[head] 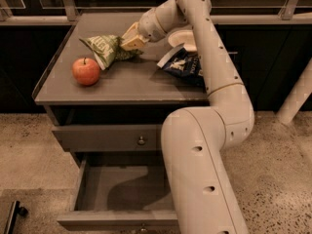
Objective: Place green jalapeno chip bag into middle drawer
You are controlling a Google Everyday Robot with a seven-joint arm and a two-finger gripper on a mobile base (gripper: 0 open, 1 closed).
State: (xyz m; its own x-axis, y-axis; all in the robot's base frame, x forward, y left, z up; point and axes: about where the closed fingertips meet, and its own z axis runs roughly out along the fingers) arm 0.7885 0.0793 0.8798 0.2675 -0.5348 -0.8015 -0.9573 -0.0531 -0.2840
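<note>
The green jalapeno chip bag point(105, 48) lies crumpled on the grey cabinet top point(131, 84), at the back left. My gripper point(130, 41) is at the bag's right end, shut on its edge, with the arm reaching in from the right. The bag's left part points away from the gripper and stays low over the top. The middle drawer point(97, 191) is pulled open below, its bare grey floor partly hidden by my arm.
A red apple point(86, 71) sits just left and in front of the bag. A dark blue chip bag point(183, 65) and a white dish point(181, 38) lie to the right by my arm. A shut drawer with a brass knob point(141, 140) is above the open one.
</note>
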